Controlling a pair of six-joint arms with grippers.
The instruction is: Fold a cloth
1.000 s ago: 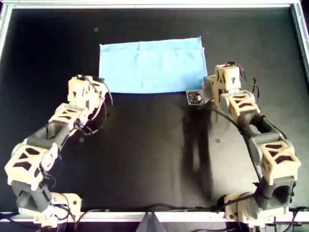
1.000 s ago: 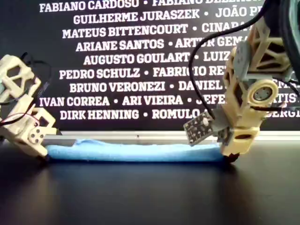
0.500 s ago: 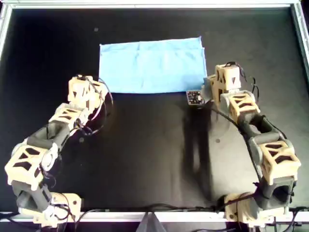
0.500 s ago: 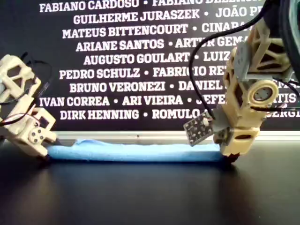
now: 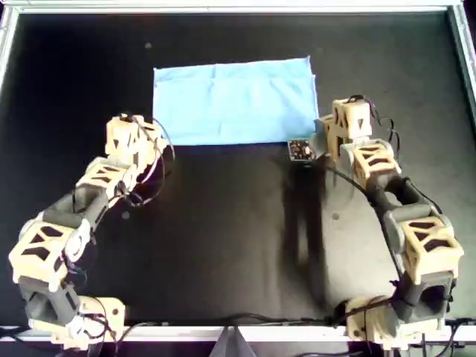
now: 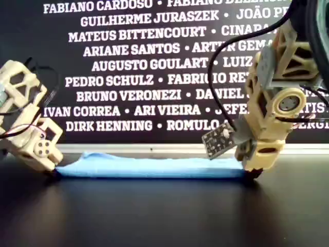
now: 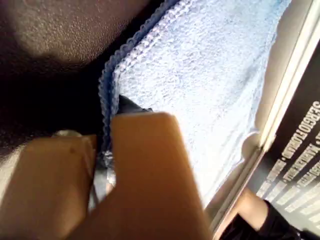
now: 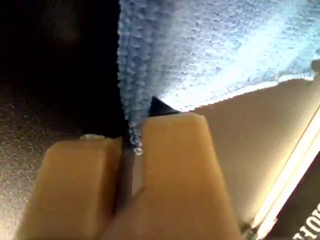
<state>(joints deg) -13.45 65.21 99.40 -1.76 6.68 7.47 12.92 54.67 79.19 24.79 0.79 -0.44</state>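
Observation:
The pale blue cloth (image 5: pixel 234 100) lies folded into a wide rectangle on the black table (image 5: pixel 223 238), towards the far side. My first gripper (image 5: pixel 325 140) is shut on its near corner at the overhead view's right. In the first wrist view (image 7: pixel 102 150) the cloth's doubled edge (image 7: pixel 210 75) sits between the jaws. My second gripper (image 5: pixel 154 141) is shut on the near corner at the overhead view's left; the second wrist view (image 8: pixel 131 150) shows the cloth (image 8: pixel 215 45) pinched. In the exterior view the cloth (image 6: pixel 154 167) slopes up slightly to the second gripper (image 6: pixel 51 170); the first gripper (image 6: pixel 252 172) stays low.
A metal frame rail (image 5: pixel 223 7) borders the table on the far side and both sides. A black banner with white names (image 6: pixel 154 51) stands behind the far rail. A small circuit board (image 5: pixel 300 149) juts from the first arm beside the cloth's corner.
The cloth's end at the exterior view's left has risen a little with my second gripper. My first gripper and its corner have hardly moved.

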